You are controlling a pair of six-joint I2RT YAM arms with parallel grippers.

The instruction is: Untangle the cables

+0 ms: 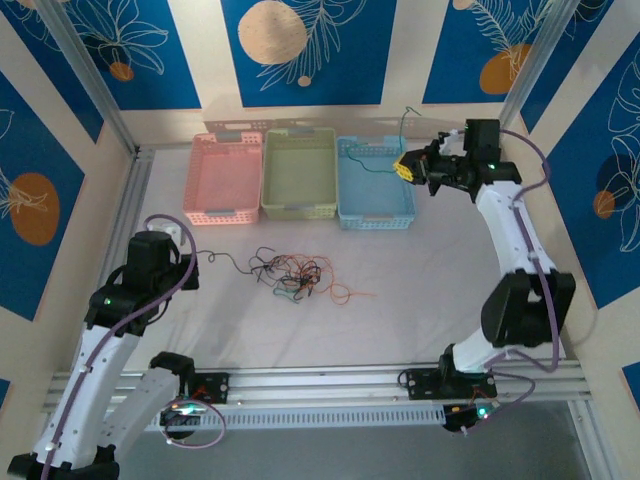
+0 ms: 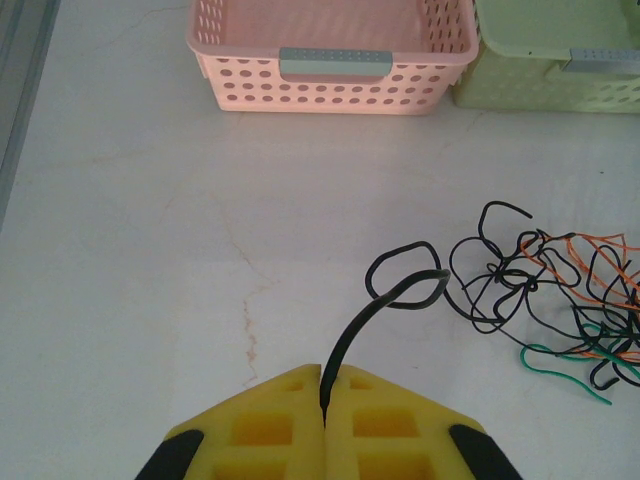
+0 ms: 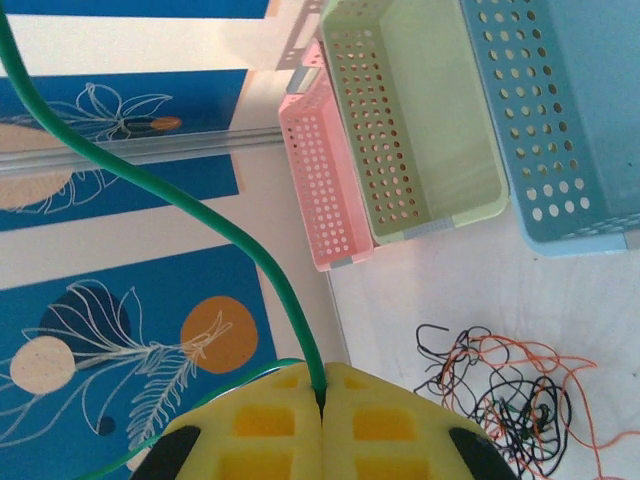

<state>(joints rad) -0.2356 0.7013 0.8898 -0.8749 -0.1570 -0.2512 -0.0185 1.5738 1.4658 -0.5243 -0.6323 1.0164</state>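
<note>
**Baskets:** pink basket (image 1: 224, 178), pale green basket (image 1: 298, 172) and blue basket (image 1: 375, 182) stand side by side at the far edge of the table (image 1: 400, 290).

**Cable tangle (image 1: 290, 272):** black, orange-red and green strands knotted mid-table, well apart from the baskets.

**Left gripper (image 2: 324, 385):** clamped on the end of a black cable (image 2: 360, 325). The cable runs rightward along the table, loops once, then joins the tangle.

**Right gripper (image 3: 322, 375):** raised by the blue basket's right end, pinching a green cable (image 3: 200, 210). One length rises upward; another trails left over the blue basket.
</note>
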